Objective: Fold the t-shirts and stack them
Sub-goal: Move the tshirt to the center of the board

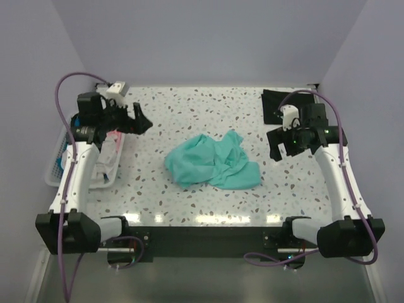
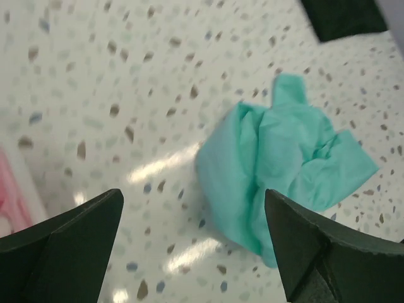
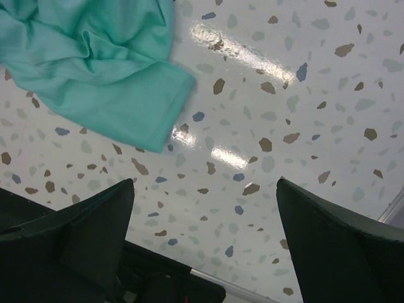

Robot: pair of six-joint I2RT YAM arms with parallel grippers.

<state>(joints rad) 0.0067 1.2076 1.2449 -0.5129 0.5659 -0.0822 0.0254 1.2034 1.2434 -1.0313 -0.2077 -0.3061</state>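
Crumpled teal-green t-shirt (image 1: 213,161) mid-tabletop (image 1: 189,107), left gripper (image 1: 144,120) spread wide near the left edge, right gripper (image 1: 276,146) likewise spread, black t-shirt (image 1: 276,104) flat at far right corner

The left arm (image 1: 77,173) hid most of the white basket (image 1: 54,163) and the pink t-shirt (image 1: 115,140) there (just 1 strip showed). The right arm (image 1: 336,172) covered part of the black t-shirt (image 1: 272,101), so its folds were unreadable.
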